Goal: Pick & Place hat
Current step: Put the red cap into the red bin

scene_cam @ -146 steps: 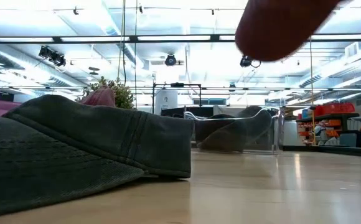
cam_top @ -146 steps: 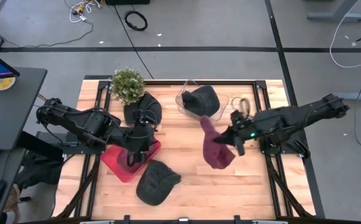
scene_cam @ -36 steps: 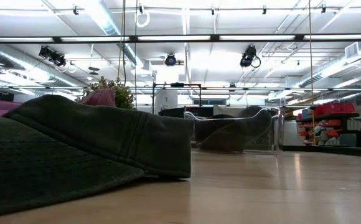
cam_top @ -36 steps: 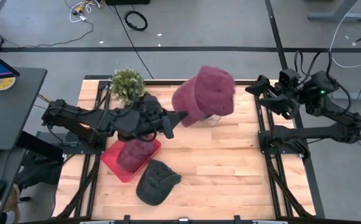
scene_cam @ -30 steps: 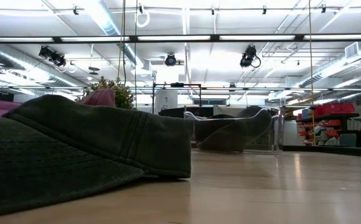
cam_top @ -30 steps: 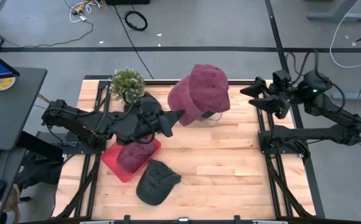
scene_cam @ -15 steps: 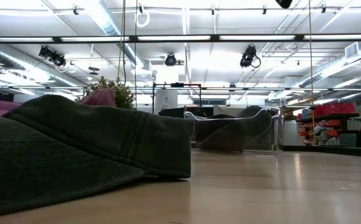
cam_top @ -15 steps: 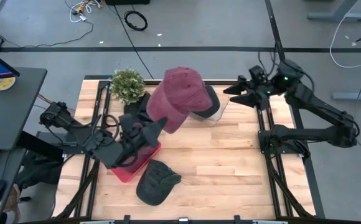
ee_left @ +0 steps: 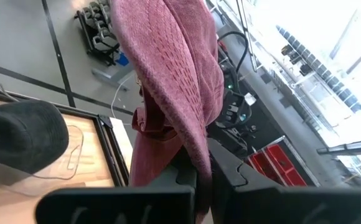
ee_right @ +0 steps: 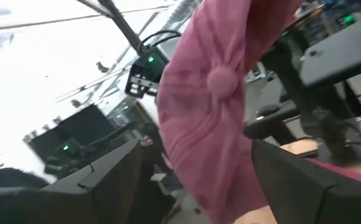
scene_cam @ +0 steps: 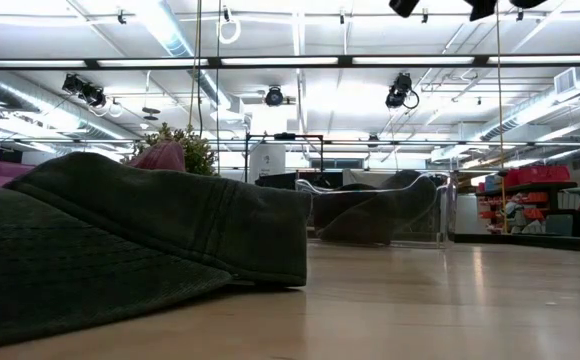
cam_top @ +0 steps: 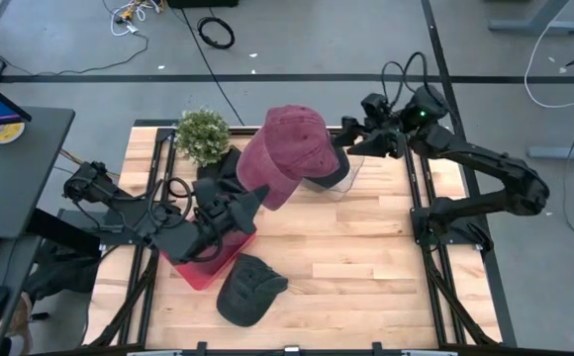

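The left gripper pinches the red hat by its edge; in the left wrist view its fingers are closed on the cloth. It holds the hat raised above the table, over the back middle, with the crown up and tilted toward the clear bin. The right gripper is spread wide and sits just beside the hat's right side, at the back of the table; in the right wrist view the hat fills the gap between its fingers without either visibly pressing on it.

Under the raised hat, a dark hat lies in the clear bin. A red tray sits left of centre, below the left arm. Another dark cap lies on the wood near the front edge, and a small plant stands at the back left.
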Robot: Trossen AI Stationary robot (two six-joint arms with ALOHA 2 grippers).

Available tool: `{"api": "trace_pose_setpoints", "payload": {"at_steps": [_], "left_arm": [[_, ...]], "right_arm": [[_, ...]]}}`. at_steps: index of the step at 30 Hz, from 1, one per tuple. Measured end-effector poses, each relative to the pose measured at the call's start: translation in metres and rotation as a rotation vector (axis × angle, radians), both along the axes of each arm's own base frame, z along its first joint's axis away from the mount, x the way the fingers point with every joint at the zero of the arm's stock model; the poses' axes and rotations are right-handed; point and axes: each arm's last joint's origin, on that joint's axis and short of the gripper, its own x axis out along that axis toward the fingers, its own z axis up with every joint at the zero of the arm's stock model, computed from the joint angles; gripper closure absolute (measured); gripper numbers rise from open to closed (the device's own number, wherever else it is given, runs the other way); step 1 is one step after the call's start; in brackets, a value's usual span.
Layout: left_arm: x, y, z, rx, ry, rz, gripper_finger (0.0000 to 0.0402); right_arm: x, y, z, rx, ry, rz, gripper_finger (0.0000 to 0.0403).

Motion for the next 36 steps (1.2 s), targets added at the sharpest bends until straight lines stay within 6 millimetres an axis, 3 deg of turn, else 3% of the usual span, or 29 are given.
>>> {"api": "trace_pose_setpoints", "payload": {"at_steps": [12, 21, 25, 30, 31, 36], "left_arm": [[0.002, 0.006, 0.001, 0.012, 0.004, 0.036, 0.0390], [0.016, 0.030, 0.008, 0.055, -0.005, -0.043, 0.0390], [0.017, 0.033, 0.009, 0.092, 0.026, -0.018, 0.0390], [0.016, 0.032, 0.008, 0.155, 0.083, -0.018, 0.0385], [0.017, 0.032, 0.007, 0.176, 0.107, -0.031, 0.0380], [0.015, 0.029, -0.006, 0.229, 0.238, -0.083, 0.0329]], "right_arm": [[0.005, -0.001, -0.003, -0.124, -0.069, 0.017, 0.0098], [0.018, 0.006, -0.009, -0.049, -0.023, 0.069, 0.0112], [0.015, 0.008, -0.003, -0.044, -0.052, 0.074, 0.0181], [0.007, 0.013, 0.008, -0.063, -0.118, 0.101, 0.0361], [0.006, 0.014, 0.010, -0.072, -0.133, 0.105, 0.0380], [0.000, 0.010, 0.013, -0.062, -0.125, 0.112, 0.0395]]}}
